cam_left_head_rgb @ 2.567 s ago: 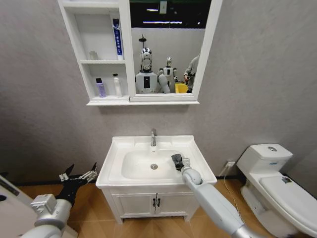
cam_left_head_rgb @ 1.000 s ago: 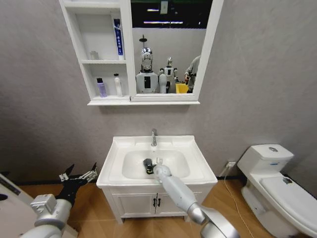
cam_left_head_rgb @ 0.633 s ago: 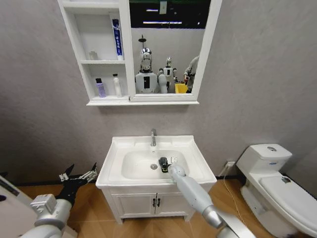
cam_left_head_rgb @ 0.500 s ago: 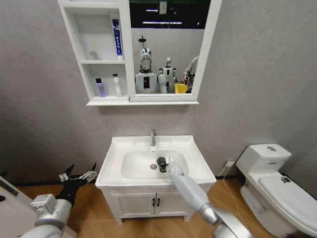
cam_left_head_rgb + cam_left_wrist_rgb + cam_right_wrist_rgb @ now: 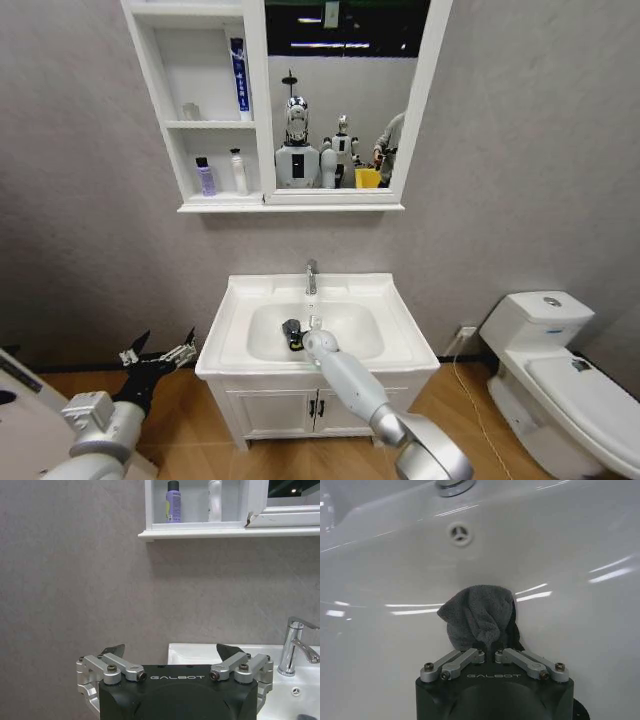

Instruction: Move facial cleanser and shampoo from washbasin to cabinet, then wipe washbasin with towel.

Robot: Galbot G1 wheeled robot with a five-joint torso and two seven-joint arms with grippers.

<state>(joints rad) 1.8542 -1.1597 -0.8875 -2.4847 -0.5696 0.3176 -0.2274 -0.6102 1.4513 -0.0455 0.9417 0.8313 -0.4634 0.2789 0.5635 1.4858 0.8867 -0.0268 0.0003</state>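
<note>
One washbasin (image 5: pixel 400 345), one cabinet (image 5: pixel 150 60), one towel (image 5: pixel 477 617), three bottles on the shelves, two grippers.

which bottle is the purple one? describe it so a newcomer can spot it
Find the white wall cabinet above the washbasin, then its lowest open shelf left of the mirror. The purple bottle stands at left there, black-capped, beside a taller white bottle.

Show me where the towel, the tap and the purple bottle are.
towel (image 5: pixel 479 616): right wrist view, middle of the bunched grey cloth held by the right hand.
tap (image 5: pixel 295 645): left wrist view, chrome body.
purple bottle (image 5: pixel 173 506): left wrist view, label, on the cabinet's bottom shelf.
</note>
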